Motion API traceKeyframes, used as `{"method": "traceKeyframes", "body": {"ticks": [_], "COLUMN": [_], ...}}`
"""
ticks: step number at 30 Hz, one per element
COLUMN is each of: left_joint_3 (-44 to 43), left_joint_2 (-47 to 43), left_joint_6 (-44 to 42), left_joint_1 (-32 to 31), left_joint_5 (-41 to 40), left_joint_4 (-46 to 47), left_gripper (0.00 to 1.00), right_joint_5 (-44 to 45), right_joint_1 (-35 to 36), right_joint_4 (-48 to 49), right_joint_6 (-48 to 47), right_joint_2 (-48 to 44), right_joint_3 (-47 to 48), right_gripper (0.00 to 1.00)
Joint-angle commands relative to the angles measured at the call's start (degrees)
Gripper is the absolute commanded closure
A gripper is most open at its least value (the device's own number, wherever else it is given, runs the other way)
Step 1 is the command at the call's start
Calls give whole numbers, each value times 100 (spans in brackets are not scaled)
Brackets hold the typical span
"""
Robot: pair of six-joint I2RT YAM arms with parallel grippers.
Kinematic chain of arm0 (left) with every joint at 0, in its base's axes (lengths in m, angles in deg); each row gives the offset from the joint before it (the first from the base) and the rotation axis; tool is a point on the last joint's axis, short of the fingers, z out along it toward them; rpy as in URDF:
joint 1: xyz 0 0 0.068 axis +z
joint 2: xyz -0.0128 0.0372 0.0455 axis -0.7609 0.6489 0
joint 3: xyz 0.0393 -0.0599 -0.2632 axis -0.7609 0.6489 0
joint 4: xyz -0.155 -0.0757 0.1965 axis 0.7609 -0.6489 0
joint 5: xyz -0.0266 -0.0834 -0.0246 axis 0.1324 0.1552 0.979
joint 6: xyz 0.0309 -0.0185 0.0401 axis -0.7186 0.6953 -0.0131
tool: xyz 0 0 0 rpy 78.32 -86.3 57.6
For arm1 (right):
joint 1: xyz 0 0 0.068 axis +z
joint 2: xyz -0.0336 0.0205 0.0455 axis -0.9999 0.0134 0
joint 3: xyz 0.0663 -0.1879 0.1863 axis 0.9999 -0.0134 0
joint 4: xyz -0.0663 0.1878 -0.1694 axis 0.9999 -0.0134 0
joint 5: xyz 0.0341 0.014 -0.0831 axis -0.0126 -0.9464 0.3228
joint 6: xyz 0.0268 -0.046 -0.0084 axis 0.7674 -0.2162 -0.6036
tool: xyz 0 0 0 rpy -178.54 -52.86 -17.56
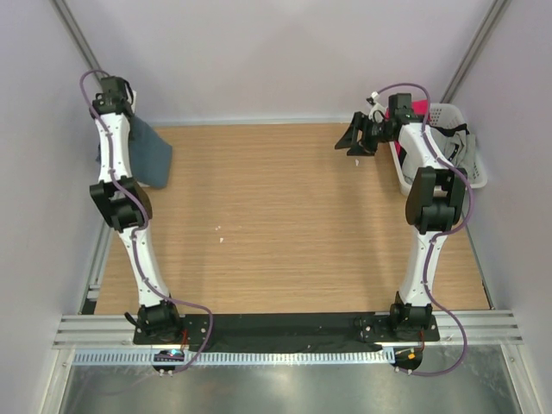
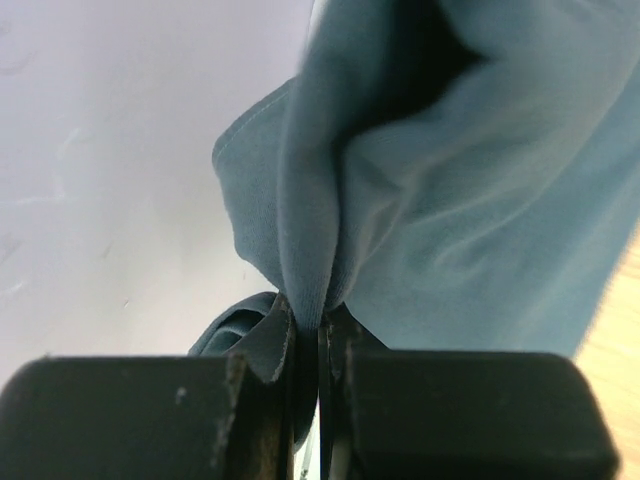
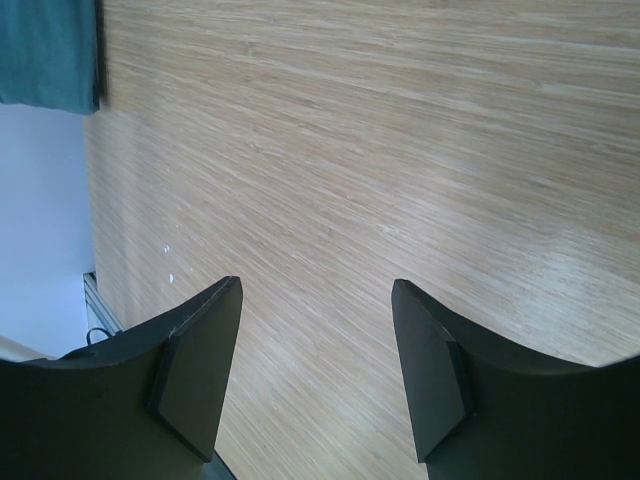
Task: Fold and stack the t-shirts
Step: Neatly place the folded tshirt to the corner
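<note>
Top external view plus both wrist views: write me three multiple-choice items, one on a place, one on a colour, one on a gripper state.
1. Where is the slate-blue t-shirt?
A) table centre
B) far left, held by the left gripper
C) near edge
2. The basket at far right is:
A) white
B) black
C) blue
3. The right gripper is:
A) shut on cloth
B) shut, empty
C) open, empty
Answers: B, the cloth is pinched between shut jaws; A, its lattice walls are white; C, only bare table shows in its gap.
</note>
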Motion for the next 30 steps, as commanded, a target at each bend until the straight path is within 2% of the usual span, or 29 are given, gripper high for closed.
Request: {"method": "traceKeyframes", "body": {"ticks": [1,11,12,16,19,23,25,27,30], "left_joint_3": [-157,-78,-34,11,-147,-288,-254,-113,90], "left_joint_2": [354,1031,1049,1093,971,542,339,-4,-505], "left_joint_6": [-187,-459,-486,-391,-398,-311,-206,40,611], "left_joint_1": [182,191,165,-2,-221,-635,-906,-1074,-1259], "left_joint_5": [-516,-1790,-1879,-2213,-2056,-1739,-1616,-1354,-958], "left_joint_4": [472,1132,1211,1457,1387,1317,1221,1115,747], "left_gripper": [100,98,95,40,28,24,14,11,10], "right_joint_5": [41,112,103,94,77,77,129,173,383], "right_joint_1": [-6,2,2,20,38,38,38,38,38], "right_joint_4": [156,130,147,147,138,129,112,60,-28], "right_joint_6": [-13,-48,-39,-74,-92,-118,-171,-232,-408], "right_joint_2": [-458,-545,-554,-581,-598,-624,-668,-703,-826], "right_joint_3": [-54,-204,-221,-230,-239,-239,-212,-178,-125], "right_gripper": [32,32,32,32,32,32,32,32,32]}}
